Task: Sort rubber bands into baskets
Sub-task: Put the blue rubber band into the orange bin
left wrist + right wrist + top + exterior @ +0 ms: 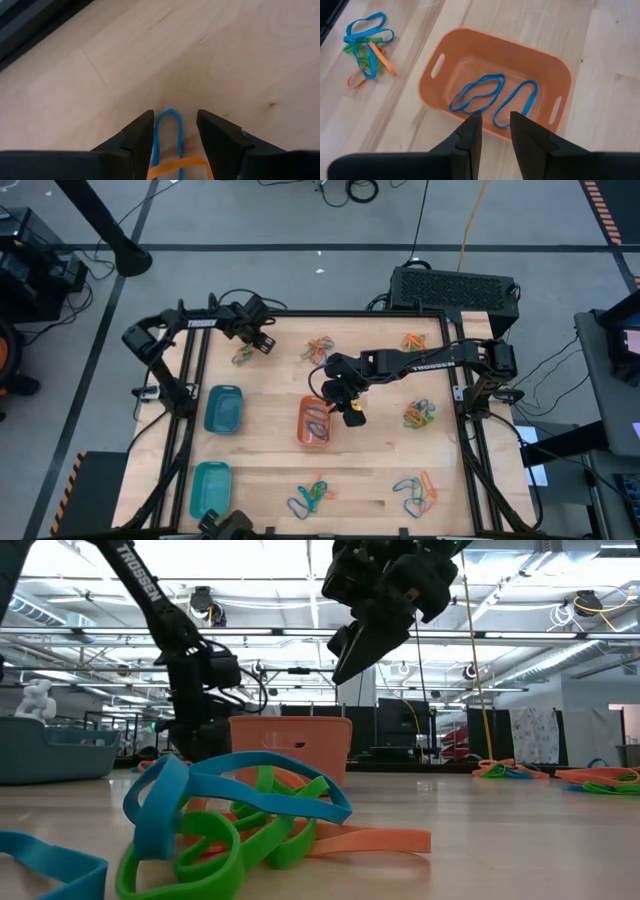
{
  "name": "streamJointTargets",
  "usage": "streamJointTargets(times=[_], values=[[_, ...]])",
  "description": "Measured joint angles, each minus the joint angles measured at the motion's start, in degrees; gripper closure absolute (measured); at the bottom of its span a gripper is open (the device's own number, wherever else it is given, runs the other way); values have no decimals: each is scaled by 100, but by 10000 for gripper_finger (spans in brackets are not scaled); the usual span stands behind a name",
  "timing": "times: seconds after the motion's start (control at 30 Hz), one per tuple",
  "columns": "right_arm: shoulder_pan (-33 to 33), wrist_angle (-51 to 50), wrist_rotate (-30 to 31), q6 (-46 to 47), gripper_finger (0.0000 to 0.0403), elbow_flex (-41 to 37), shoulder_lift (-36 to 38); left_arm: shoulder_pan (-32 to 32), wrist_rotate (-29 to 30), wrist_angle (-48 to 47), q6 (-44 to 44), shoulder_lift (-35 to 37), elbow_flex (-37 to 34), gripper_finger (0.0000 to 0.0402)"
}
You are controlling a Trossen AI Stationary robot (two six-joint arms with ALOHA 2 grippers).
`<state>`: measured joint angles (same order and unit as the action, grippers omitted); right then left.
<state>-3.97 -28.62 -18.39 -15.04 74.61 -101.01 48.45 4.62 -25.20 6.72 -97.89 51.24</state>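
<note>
Rubber bands, a blue point(167, 131) and an orange point(176, 164), lie on the tabletop point(225, 55) btwn the left tool's point(174, 131) open fingers, blue's long axis running w/ the gap, right tool point(495, 125) hangs empty, fingers parted, over orange basket point(460, 42).

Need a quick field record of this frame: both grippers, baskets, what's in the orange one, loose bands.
left gripper: open, low at the table's far-left area, fingers straddling a blue band with an orange band across it
right gripper: above the orange basket, jaws apart, nothing seen between them
orange basket contents: two blue bands
teal baskets: two on the table's left side, contents cannot tell
loose piles: several mixed-colour clusters around the table
</note>
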Motion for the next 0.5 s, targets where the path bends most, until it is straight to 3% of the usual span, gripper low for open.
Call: streamJointTargets(times=[0.13,0.3,0.5], values=[[5,2,0,43,310,0,0,216,-310,-5,26,0,0,295],[33,2,0,43,310,-2,-2,266,-432,-19,-13,0,2,383],[33,-18,2,41,310,-2,-2,233,-432,-85,-119,259,-15,391]])
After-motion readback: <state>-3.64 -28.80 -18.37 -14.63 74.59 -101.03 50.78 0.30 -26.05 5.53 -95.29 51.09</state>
